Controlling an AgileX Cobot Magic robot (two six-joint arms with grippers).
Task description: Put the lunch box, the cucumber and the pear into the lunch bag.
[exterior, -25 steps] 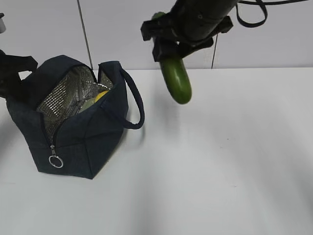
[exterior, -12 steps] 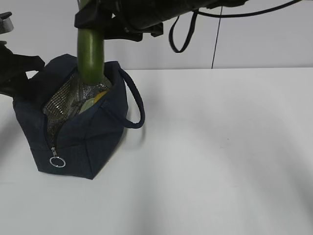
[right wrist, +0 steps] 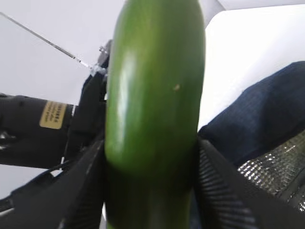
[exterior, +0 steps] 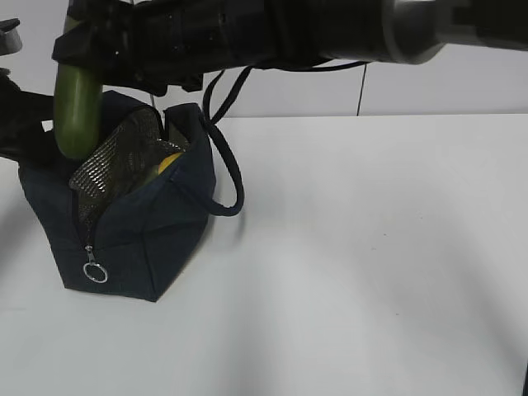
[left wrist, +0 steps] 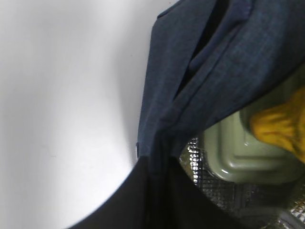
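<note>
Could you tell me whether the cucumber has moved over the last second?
Yes. The cucumber, held in the right gripper, has travelled leftward in the exterior view, from right of the lunch bag to above its far-left edge, hanging upright.

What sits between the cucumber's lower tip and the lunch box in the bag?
In the exterior view, only silvery lining shows between the cucumber, held by the right claw, and the bag's contents; the lunch box shows more clearly in the left wrist view.
</note>
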